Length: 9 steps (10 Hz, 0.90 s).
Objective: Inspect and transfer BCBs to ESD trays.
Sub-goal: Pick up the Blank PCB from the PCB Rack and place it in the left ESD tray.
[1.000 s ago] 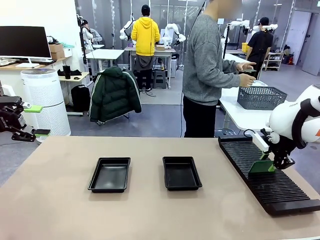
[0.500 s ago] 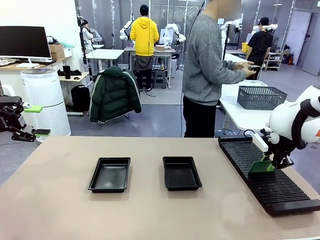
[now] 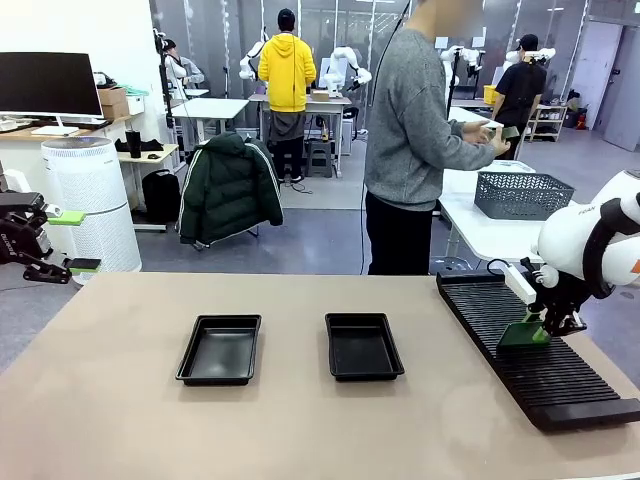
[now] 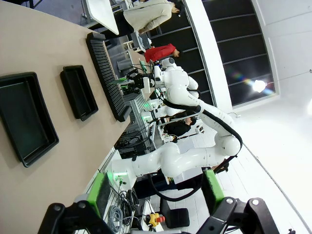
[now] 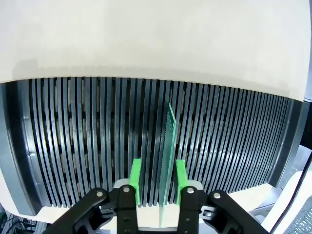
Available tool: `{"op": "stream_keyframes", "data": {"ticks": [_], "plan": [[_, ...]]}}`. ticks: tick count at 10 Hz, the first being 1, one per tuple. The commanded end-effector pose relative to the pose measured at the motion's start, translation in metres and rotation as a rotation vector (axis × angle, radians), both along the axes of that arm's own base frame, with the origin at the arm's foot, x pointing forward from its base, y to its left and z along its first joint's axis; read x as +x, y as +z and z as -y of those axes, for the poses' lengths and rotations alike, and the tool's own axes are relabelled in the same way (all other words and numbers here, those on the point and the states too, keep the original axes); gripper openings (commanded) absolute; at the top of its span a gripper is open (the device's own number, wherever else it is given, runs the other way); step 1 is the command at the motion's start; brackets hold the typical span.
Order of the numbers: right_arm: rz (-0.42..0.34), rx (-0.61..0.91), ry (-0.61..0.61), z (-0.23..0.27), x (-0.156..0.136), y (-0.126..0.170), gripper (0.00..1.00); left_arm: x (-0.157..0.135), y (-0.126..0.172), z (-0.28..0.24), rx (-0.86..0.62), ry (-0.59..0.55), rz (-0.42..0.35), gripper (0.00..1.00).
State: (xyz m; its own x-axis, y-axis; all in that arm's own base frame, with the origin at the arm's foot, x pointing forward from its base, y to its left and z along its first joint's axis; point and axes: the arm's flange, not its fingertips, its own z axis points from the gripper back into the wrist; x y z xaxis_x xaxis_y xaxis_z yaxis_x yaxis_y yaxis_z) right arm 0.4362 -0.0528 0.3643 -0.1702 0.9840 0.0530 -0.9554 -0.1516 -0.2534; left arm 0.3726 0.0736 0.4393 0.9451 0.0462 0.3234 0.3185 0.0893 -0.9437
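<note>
Black ribbed rack (image 5: 73, 146) under upright BCB (image 5: 169, 146)

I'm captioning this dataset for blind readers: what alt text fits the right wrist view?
The right pincer straddles a thin green circuit board standing on edge in a slot of a black ribbed rack, its green pads not yet clamped on it. Pale tabletop lies beyond the rack.

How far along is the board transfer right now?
Nothing looks done: the left tray and right tray are both empty. In hand: the right end effector straddles a board standing in the rack, its jaws not closed on it yet. Left to do: lift it out, inspect it, lay it in a tray. The left end effector is open, off to the side.
</note>
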Motion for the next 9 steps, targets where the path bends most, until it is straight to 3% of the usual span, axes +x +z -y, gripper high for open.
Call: {"op": "stream_keyframes", "data": {"ticks": [1,2,3,4,5,6,7,8,9], "plan": [[0.013,-0.003,-0.017,-0.0038,-0.0001,-0.0024,0.31,-0.0005,0.0007,0.0002,-0.001,0.000,-0.001,1.00],[0.013,-0.003,-0.017,-0.0038,0.0003,-0.0021,0.22,-0.0005,0.0007,0.0002,-0.001,0.000,-0.001,1.00],[0.012,-0.004,-0.018,-0.0035,0.0008,-0.0021,0.26,-0.0005,0.0007,0.0002,-0.001,0.000,-0.001,1.00],[0.010,-0.003,-0.019,-0.0034,0.0014,-0.0022,0.16,-0.0005,0.0007,0.0002,-0.001,0.000,-0.001,1.00],[0.009,-0.001,-0.018,-0.0033,0.0020,-0.0024,0.20,-0.0005,0.0007,0.0002,-0.001,0.000,-0.001,1.00],[0.009,-0.002,-0.018,-0.0032,0.0027,-0.0023,0.08,-0.0005,0.0007,0.0002,-0.001,0.000,-0.001,1.00],[0.007,-0.001,-0.019,-0.0027,0.0035,-0.0027,0.12,-0.0005,0.0007,0.0002,-0.001,0.000,-0.001,1.00],[0.005,0.001,-0.020,-0.0022,0.0041,-0.0030,0.00,-0.0005,0.0007,0.0002,-0.001,0.000,-0.001,1.00],[0.004,0.001,-0.021,-0.0018,0.0047,-0.0034,0.02,-0.0005,0.0007,0.0002,-0.001,0.000,-0.001,1.00]]}}
